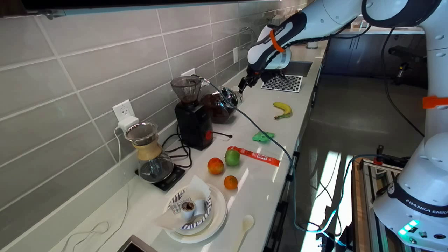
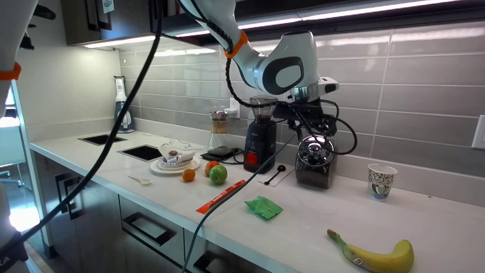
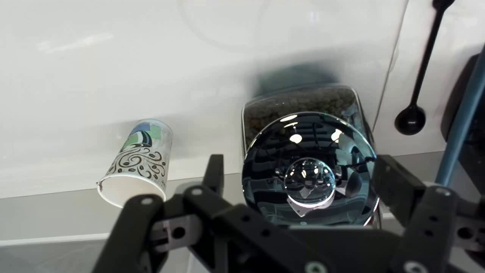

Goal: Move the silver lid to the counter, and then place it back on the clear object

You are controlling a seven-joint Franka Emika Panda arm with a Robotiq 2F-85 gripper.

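The silver lid (image 3: 310, 168) sits on the slanted mouth of the clear jar (image 2: 315, 175), just beyond the fingertips of the hand (image 3: 301, 167). In the wrist view it lies between the two fingers, nearer the right one. That right finger stands just beside the rim, and whether it touches cannot be told; the left finger is apart from it. The hand is released, its fingers spread wide to either side of the lid. In both exterior views the hand is above the lid and near it.

The lid is round, equally broad every way across, so its direction is read from the central knob (image 3: 310, 185). It sits tilted, the domed face turned up and away from the tiled wall (image 2: 424, 76), toward the near edge of the worktop (image 2: 310, 231).

In an exterior view the arm (image 2: 288, 68) comes in from the upper left and bends at the wrist, so that the hand points down over the jar. There the jar stands near the wall, with a black grinder (image 2: 259, 146) to its left and a paper cup (image 2: 382, 182) to its right.
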